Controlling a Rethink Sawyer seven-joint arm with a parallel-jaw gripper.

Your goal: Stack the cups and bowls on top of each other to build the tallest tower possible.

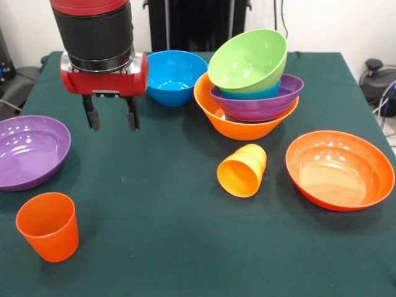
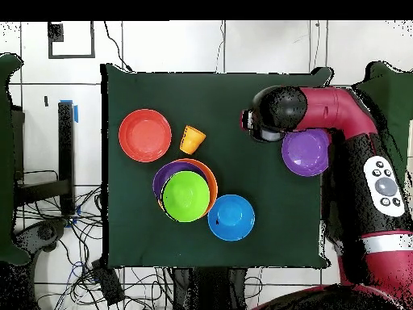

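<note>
Gripper [image 1: 112,117] hanging open and empty near table [image 1: 185,247] edge, between purple bowl [image 1: 28,151] and tower [image 1: 250,93], likely seeking another piece.

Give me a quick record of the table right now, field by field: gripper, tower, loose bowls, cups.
gripper: open, empty, hanging above bare cloth between the lone purple bowl and the blue bowl
tower: orange bowl as base, then purple, a blue one, green bowl tilted on top
purple bowl: alone, upright
blue bowl: alone, upright, beside the tower
red bowl: alone, upright
yellow cup: on its side, in front of the tower
red cup: upright, alone
</note>
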